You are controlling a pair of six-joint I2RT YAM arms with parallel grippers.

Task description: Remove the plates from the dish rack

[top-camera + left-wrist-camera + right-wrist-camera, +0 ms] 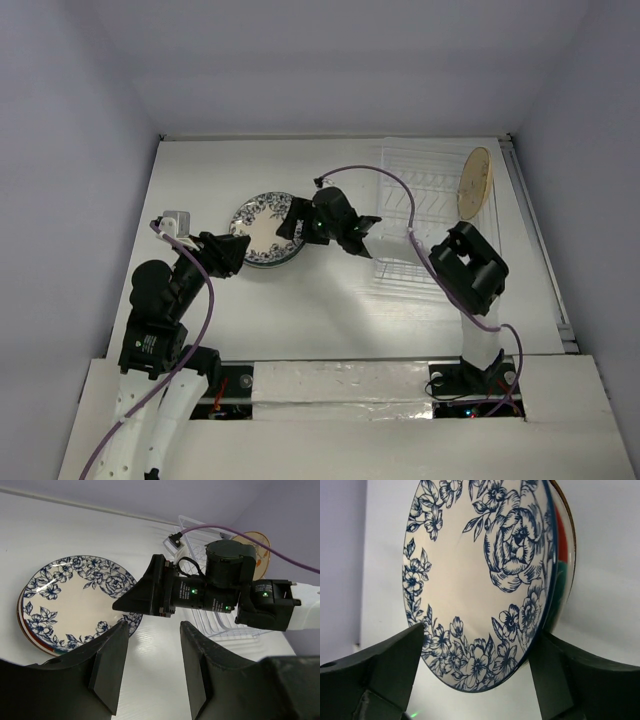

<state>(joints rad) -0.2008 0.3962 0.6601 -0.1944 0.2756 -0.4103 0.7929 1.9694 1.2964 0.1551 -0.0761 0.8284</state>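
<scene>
A stack of plates lies flat at the table's left centre, the white plate with the blue floral rim [257,226] on top. It also shows in the left wrist view [75,600] and the right wrist view [470,570]. Red [563,535] and teal [560,580] plates show beneath it. My right gripper [290,225] [480,632] is open, its fingers standing wide either side of the floral plate's near rim. My left gripper [238,250] [152,627] is open and empty, low over the table by the stack's near edge. The white wire dish rack [415,195] [220,625] holds the tan plate [476,183] [260,550] upright.
The rack stands at the back right, close to the table's right edge [540,250]. The right arm [470,265] reaches across the rack's near end, its purple cable [385,180] looping over the rack. White walls close in the back and sides.
</scene>
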